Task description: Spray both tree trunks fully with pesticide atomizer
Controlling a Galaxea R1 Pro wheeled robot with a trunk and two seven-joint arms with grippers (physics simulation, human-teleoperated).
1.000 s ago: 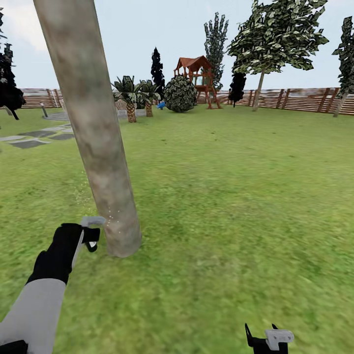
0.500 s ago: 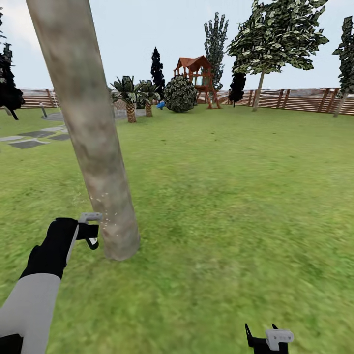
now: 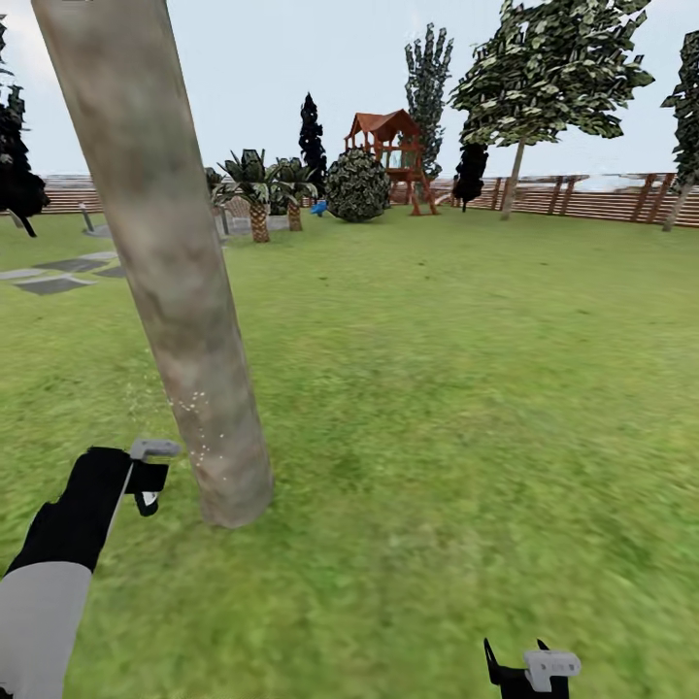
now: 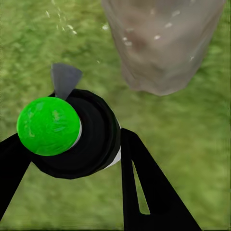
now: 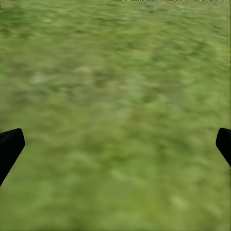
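Observation:
The near tree trunk (image 3: 180, 291), thick mottled grey-brown bark, leans up through the left of the head view from a base in the grass. My left gripper (image 3: 148, 476) hovers just left of that base, shut on the pesticide atomizer (image 3: 153, 450). In the left wrist view the atomizer (image 4: 89, 137) is a black body with a green cap (image 4: 48, 126) and a grey nozzle (image 4: 65, 79), held between black fingers (image 4: 144, 187). White pesticide specks (image 3: 197, 408) dot the lower trunk (image 4: 163, 43). The second tree (image 3: 549, 68) stands far off by the fence. My right gripper (image 3: 529, 670) hangs open over grass.
Green lawn (image 3: 466, 369) spreads out to the right, ringed by a brown slat fence (image 3: 602, 199). Far back stand a red play tower (image 3: 393, 155), a round bush (image 3: 356, 184), small palms (image 3: 257, 189) and dark conifers. Grey paving stones (image 3: 63, 274) lie at the left.
My left gripper with the atomizer has drifted left and lower, a little away from the trunk's base. The specks on the bark now sit higher. The right gripper has not moved.

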